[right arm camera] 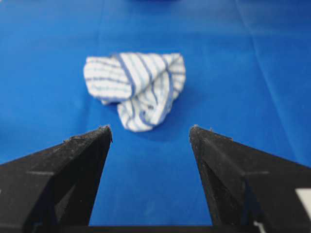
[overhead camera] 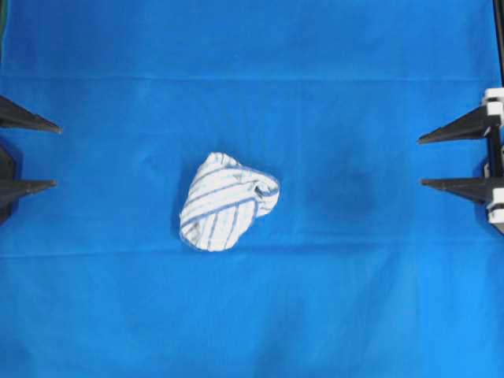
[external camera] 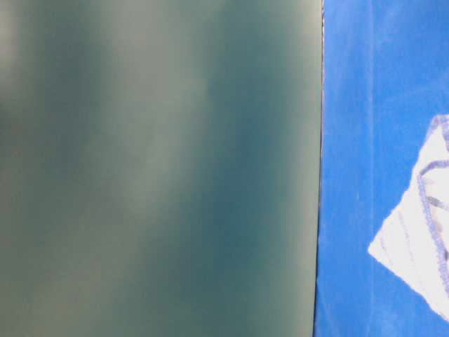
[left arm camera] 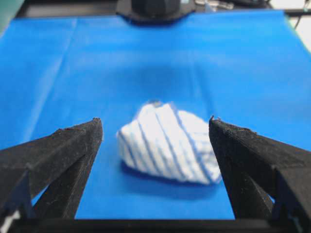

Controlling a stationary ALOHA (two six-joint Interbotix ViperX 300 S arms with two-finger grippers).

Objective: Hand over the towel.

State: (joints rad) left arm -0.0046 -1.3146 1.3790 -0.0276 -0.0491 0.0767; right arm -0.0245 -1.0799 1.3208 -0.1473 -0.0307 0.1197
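Note:
The towel (overhead camera: 227, 201), a crumpled white cloth with thin blue-grey stripes, lies on the blue sheet a little left of the middle. It also shows in the left wrist view (left arm camera: 167, 143), the right wrist view (right arm camera: 137, 88) and at the right edge of the table-level view (external camera: 421, 239). My left gripper (overhead camera: 57, 155) is open and empty at the left edge, well apart from the towel. My right gripper (overhead camera: 420, 161) is open and empty at the right edge. Both point toward the towel.
A plain bright blue sheet (overhead camera: 354, 299) covers the whole table. A blurred grey-green surface (external camera: 154, 168) fills most of the table-level view. A black arm base (left arm camera: 155, 8) stands at the far edge in the left wrist view.

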